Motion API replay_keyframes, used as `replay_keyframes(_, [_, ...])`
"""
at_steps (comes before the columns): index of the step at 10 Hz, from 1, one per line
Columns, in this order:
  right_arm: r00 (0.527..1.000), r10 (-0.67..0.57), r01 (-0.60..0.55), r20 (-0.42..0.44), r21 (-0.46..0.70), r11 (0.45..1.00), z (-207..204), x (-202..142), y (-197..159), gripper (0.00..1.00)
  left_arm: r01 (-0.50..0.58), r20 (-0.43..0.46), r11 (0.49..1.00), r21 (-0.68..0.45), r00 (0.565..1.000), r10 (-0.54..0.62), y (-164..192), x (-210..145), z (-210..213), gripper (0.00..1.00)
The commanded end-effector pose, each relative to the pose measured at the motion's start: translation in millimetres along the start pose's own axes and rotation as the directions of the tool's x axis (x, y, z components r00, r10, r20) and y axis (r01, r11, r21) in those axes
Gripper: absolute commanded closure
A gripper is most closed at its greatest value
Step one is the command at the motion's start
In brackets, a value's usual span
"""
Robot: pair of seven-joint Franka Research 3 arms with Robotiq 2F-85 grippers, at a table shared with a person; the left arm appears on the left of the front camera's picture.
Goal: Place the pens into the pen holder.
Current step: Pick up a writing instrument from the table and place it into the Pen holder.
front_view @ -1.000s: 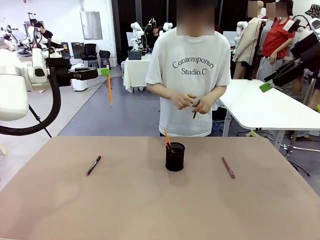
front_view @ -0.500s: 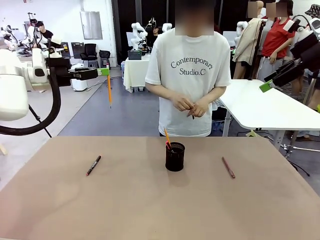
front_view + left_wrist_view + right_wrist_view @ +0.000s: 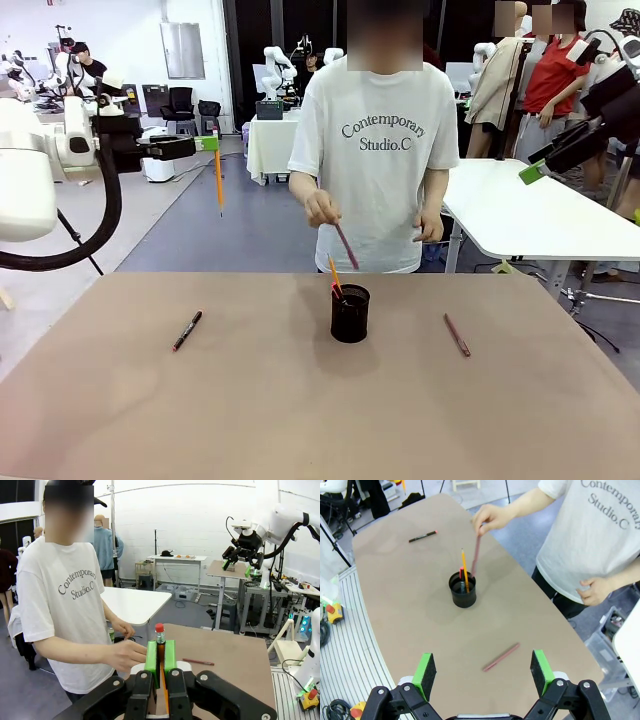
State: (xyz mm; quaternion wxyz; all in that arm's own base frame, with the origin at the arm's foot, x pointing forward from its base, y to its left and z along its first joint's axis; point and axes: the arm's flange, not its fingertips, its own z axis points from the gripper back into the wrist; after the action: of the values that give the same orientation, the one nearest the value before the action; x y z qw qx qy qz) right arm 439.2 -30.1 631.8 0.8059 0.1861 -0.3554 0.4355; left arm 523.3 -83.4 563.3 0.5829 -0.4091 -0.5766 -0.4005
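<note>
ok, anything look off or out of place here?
Nothing spilled or damaged. The pen holder stands upright; a black pen and a reddish-brown pen lie loose on the table, one each side of it. The left gripper holds an orange pencil up in the air.

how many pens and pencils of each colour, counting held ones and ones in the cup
orange pencils: 2, one in left fingers, one in holder
reddish-brown pens: 2, one in person's hand, one on table
black pen with red ends: 1
red-tipped pen in holder, body hidden: 1
total: 6
</note>
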Motion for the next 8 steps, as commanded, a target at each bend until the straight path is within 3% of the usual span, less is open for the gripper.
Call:
replay_keyframes(1, [1.0, 0.003, -0.003, 0.008, 0.003, 1.0, 0.7, 1.4, -0.2, 0.0, 0.002, 0.005, 1.0, -0.007, 1.0, -0.002, -0.6, 1.3, 0.8, 1.0])
replay_keyframes(8, [1.0, 0.003, -0.003, 0.008, 0.003, 1.0, 0.7, 1.4, -0.2, 0.0, 0.002, 0.005, 1.0, -0.007, 1.0, -0.002, -0.6, 1.3, 0.8, 1.0])
